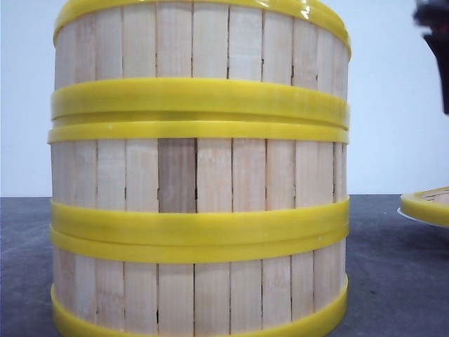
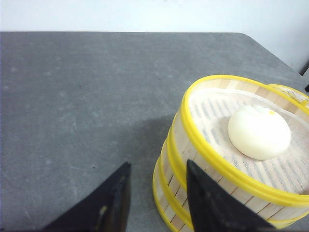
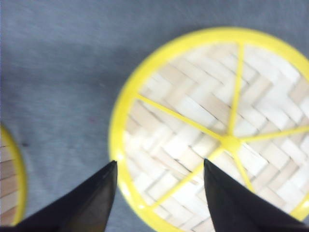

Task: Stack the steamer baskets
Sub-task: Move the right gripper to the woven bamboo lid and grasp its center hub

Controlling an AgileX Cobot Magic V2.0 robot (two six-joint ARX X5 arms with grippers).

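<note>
Three steamer baskets [image 1: 200,175] stand stacked right in front of the front camera, with pale slats and yellow rims. In the left wrist view the top basket of the stack [image 2: 212,159] holds a white bun [image 2: 259,132] on a cloth liner. My left gripper [image 2: 158,164] is open beside the stack's wall, one finger [image 2: 207,203] in front of the slats, nothing held. My right gripper [image 3: 161,162] is open above a flat woven round lid-like piece [image 3: 193,116] with yellow rim and spokes, its fingers either side of that rim.
The dark grey tabletop [image 2: 72,96] meets a white wall behind. In the front view the yellow-rimmed flat piece [image 1: 428,205] lies low at the right on something white. A dark part of the right arm [image 1: 436,49] hangs above it. A slatted basket edge [image 3: 8,183] shows in the right wrist view.
</note>
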